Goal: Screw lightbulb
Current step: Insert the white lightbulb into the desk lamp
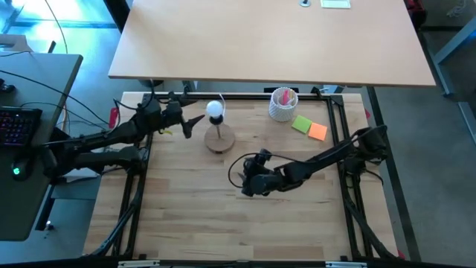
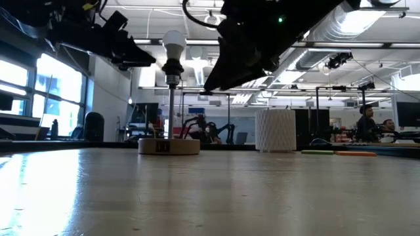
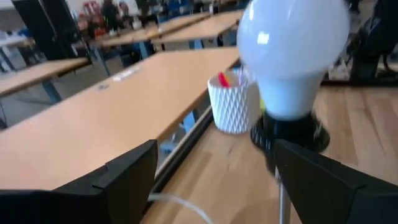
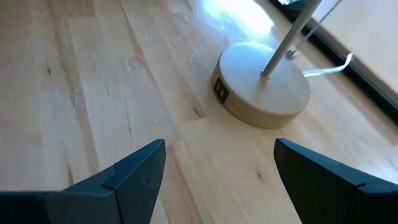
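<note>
While the lightbulb (image 1: 215,109) sits upright in the black socket atop the wooden stand (image 1: 219,140) near the back of the bench (image 1: 186,223), the left claw (image 1: 195,123) hangs just beside it at bulb height, fingers spread wide and gripping nothing. Nearer the front, the right claw (image 1: 245,177) hovers above the boards, also wide open and empty. A white cup (image 1: 282,104) stands off to the right of the stand.

Just beyond my left jaws, the lightbulb (image 3: 291,46) blurs and its screw base hides inside the black socket (image 3: 289,134); the stand's (image 4: 264,84) pole runs off-frame.
</note>
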Available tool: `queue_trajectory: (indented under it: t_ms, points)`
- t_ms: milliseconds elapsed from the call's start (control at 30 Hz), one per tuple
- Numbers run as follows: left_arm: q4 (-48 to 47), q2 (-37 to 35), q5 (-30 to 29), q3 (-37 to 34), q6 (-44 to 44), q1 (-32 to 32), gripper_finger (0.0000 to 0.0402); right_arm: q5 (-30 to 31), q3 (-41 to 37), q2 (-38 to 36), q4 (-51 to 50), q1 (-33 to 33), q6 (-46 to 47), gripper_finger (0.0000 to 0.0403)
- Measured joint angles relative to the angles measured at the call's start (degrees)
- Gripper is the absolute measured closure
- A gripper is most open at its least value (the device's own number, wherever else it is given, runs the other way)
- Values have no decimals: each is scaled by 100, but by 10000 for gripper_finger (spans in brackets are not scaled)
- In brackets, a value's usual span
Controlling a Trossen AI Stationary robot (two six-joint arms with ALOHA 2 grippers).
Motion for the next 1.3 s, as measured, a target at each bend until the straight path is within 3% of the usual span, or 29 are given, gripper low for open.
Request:
queue_trajectory:
  t_ms: [500, 667, 867, 1100, 1300]
  points:
    - [-455, -72, 78, -35, -38, 76, 85, 416, 2, -264, -97, 198, 0, 105]
    - [1, 195, 902, -401, -309, 64, 85, 418, 2, -264, -77, 161, 40, 105]
    - [1915, 1032, 1341, -1072, -791, 58, 85, 378, 2, -264, 124, 95, 16, 105]
    - [4208, 2425, 1467, -1165, -1310, -168, 85, -512, 2, -264, 436, -56, -139, 105]
    - [5003, 3315, 1409, -826, -1438, -236, 85, -511, 2, -264, 619, -56, -258, 105]
